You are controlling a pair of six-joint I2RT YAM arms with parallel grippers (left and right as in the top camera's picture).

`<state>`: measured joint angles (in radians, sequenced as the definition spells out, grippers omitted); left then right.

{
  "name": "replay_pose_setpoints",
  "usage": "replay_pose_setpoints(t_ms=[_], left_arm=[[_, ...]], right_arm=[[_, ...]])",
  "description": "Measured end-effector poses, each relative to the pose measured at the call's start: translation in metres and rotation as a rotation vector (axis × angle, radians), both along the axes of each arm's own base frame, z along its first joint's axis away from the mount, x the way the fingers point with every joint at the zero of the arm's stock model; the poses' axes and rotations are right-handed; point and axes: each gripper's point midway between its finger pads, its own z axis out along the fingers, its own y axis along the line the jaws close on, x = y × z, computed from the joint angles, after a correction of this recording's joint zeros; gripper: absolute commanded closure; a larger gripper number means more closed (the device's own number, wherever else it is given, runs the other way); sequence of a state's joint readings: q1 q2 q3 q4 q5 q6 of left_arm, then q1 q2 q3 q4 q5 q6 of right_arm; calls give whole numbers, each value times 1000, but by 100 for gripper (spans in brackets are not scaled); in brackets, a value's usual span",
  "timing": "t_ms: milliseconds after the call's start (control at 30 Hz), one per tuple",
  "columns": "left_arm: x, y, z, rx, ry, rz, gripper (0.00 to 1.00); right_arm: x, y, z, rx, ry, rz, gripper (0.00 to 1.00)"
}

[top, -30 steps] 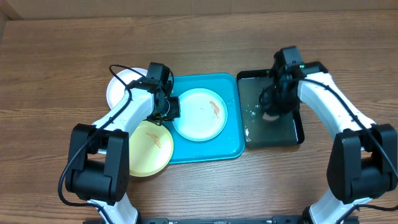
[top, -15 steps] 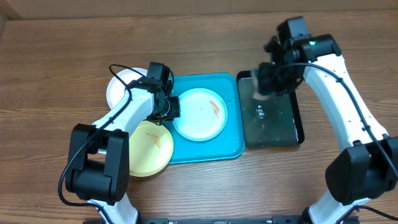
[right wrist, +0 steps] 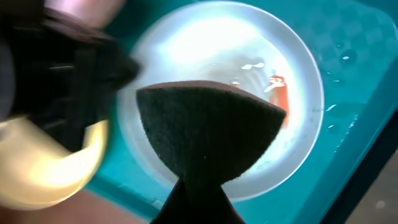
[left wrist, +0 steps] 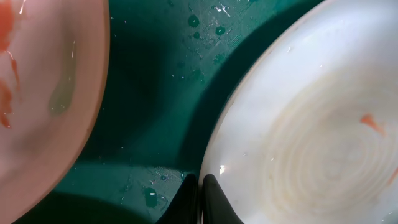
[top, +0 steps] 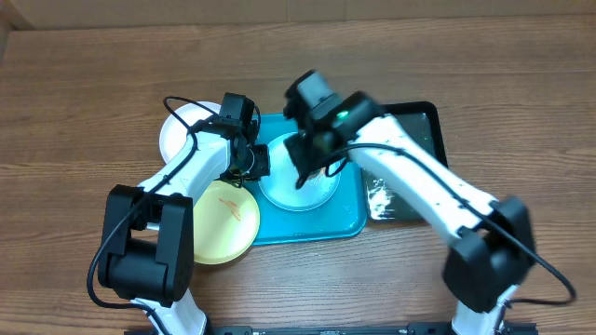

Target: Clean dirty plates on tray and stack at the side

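Flat in the middle of the turquoise tray [top: 346,221]: the mint-blue plate [top: 293,197], an orange-red smear [right wrist: 278,93] on its right half, water beads [left wrist: 205,22] on the tray floor around it. Clenched on that plate's left rim: the left gripper [left wrist: 199,186], fingertips [left wrist: 186,199] pinched together at the very edge. Grasping a dark scouring sponge [right wrist: 208,127] by its narrow end: the right gripper [right wrist: 196,208], the sponge's broad end fanned out over the plate's centre, just left of the smear. Touching the plate or hovering above it, cannot tell. From overhead, the right arm [top: 410,172] stretched leftward from the right side of the table across the tray, hiding the plate's far right part. To the near left, the yellow plate [top: 219,223], its right edge lapping over the tray's left rim, the rest out over the wooden table [top: 84,93], orange-red smears on its face. Beyond the tray's far-left corner, on the table, the white plate [top: 177,135], partly under the left arm [top: 191,163] and its black cable [top: 186,100]. Just right of the turquoise tray, a glossy black tray [top: 424,130], wet at its near left corner, partly hidden by the right arm
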<state>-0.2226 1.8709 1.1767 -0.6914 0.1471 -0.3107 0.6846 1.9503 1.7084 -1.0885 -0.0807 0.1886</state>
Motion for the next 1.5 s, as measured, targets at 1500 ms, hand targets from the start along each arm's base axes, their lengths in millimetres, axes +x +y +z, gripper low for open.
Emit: replay_pose_setpoints(t_ms=[1500], left_arm=[[0,-2,0,-11,2,-2,95]], right_arm=[[54,-60,-96,-186,-56,-222,96]])
